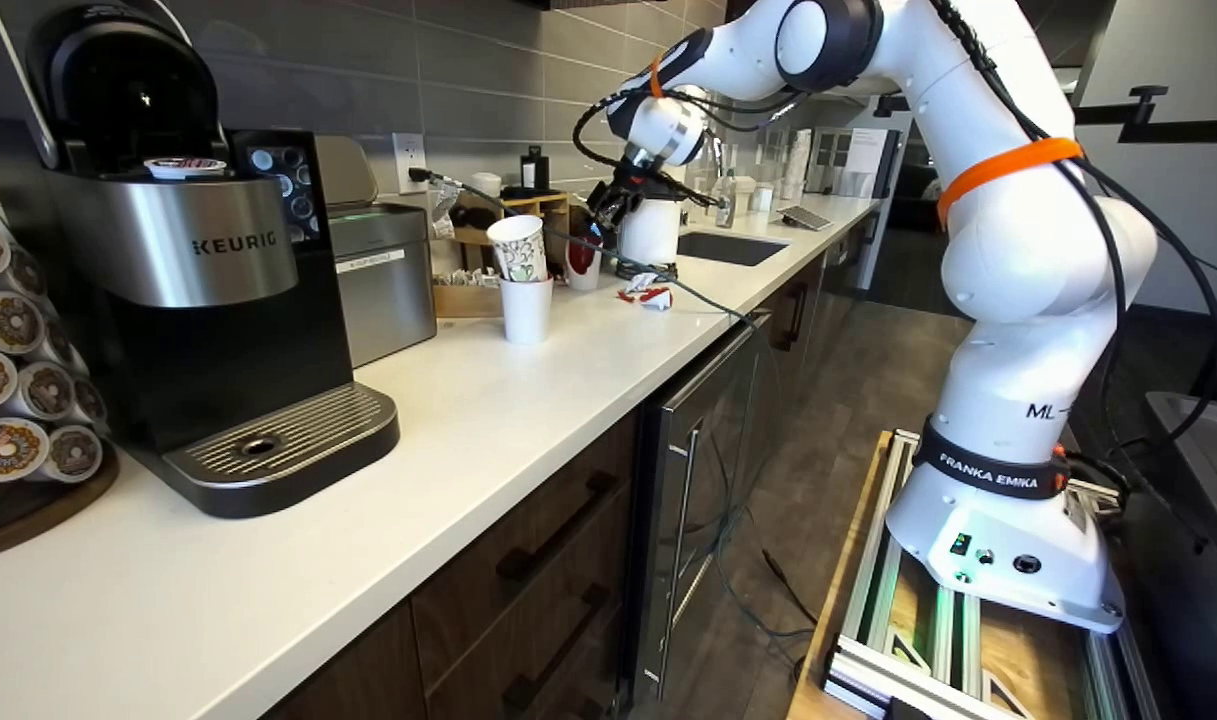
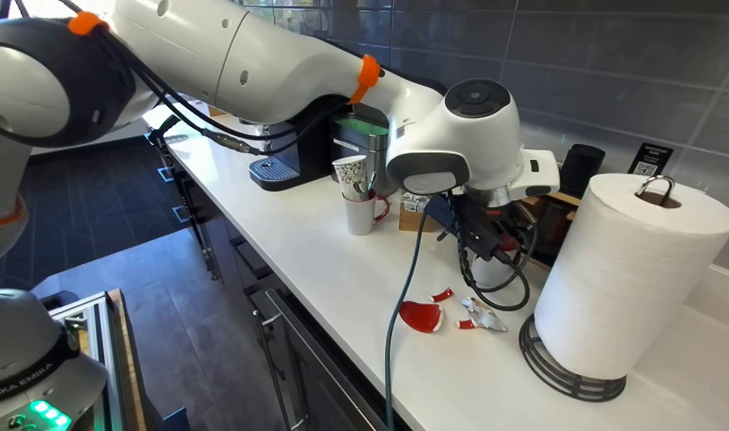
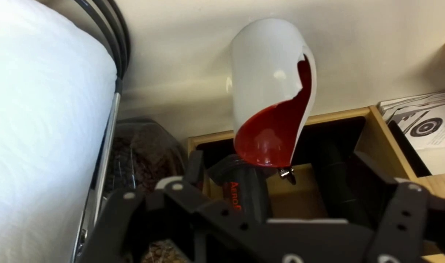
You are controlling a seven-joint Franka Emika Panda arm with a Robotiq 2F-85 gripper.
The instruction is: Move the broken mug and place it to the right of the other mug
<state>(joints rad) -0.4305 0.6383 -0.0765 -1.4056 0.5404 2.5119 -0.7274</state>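
Observation:
The broken mug (image 3: pixel 270 73) is white outside and dark red inside, with a large jagged gap in its rim. It stands upright on the counter; in both exterior views (image 1: pixel 583 268) my arm partly covers it (image 2: pixel 490 272). My gripper (image 3: pixel 282 164) is open above it, fingers (image 3: pixel 195 168) spread wide with nothing held; the mug's rim appears between and beyond the fingertips in the wrist view. The other mug (image 2: pixel 359 216), white with a red handle, has a patterned paper cup (image 2: pixel 352 173) in it. It stands on the coffee machine's side of the broken mug (image 1: pixel 526 312).
A paper-towel roll (image 2: pixel 637 269) on a wire stand is close beside the gripper. Behind the broken mug is a wooden organizer (image 3: pixel 390 146) with dark items. Red shards (image 2: pixel 421 316) and a foil wrapper (image 2: pixel 487 314) lie in front. A cable (image 2: pixel 394 323) hangs across the counter.

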